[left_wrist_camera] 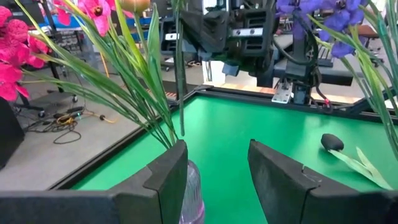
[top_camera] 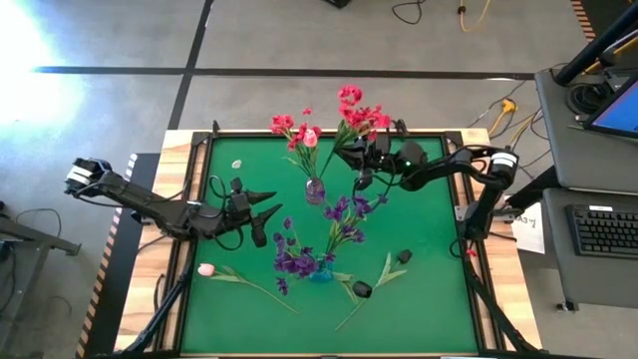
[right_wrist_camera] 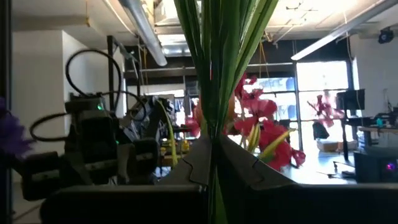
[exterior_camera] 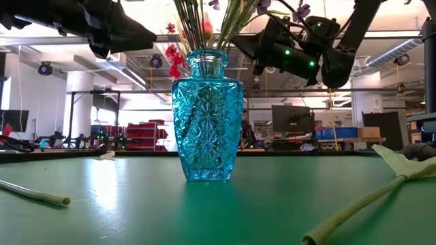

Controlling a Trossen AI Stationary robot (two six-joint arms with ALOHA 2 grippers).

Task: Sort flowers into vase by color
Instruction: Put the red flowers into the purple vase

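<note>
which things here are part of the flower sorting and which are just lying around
Part of the job: red flowers pinched by the right gripper; purple flowers; pink tulip; blue vase; clear vase; open left gripper.
Lying about: keyboard, floor cables.

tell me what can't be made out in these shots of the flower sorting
- Low view: the blooms in the blue vase are cut off by the top edge.
- Right wrist view: the right gripper is shut on green stems; their blooms lie beyond the top edge.
- Left wrist view: the clear vase is mostly hidden behind the open left gripper.
- High view: the dark flower heads are too small to identify.
</note>
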